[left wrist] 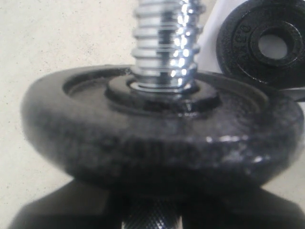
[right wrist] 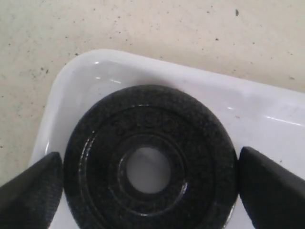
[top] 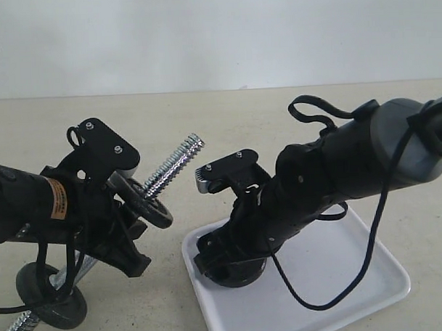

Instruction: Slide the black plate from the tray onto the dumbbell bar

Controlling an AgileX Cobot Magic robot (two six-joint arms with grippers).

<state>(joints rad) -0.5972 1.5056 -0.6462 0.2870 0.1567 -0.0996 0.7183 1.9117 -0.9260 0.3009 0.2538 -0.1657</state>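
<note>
**Q:** Black plate [right wrist: 152, 114]: where is it?

**A:** Flat in the tray [right wrist: 95, 71], in the corner nearest the bar [top: 179, 158]. My right gripper [right wrist: 150, 183] is down over it, jaws spread wide with one pad at each side of its edge. From my wrist I cannot tell whether they are pressing on it or only standing beside it.

**Q:** And your other side?

**A:** My left gripper [left wrist: 152, 217] is clamped on the bar's rough middle and holds it tilted, threaded end up and free. One disc [left wrist: 157, 143] already sits on the bar just above my jaws. A second disc [top: 55, 298] on the low end rests on the table [top: 277, 113], near its front edge.

**Q:** So which step is this?

**A:** The pick-up, I'd say, with nothing lifted yet. Next I would need a firm squeeze on the edge and a lift clear of the tray's low lip. Then I would tip the plate so its hole faces the threads and run it down against the first disc. Lining up the hole looks like the fussy part.

**Q:** Any writing?

**A:** There are raised letters around the plate's face, too blurred to read. The orange label [top: 56, 199] on my left arm has print too small to read.
</note>
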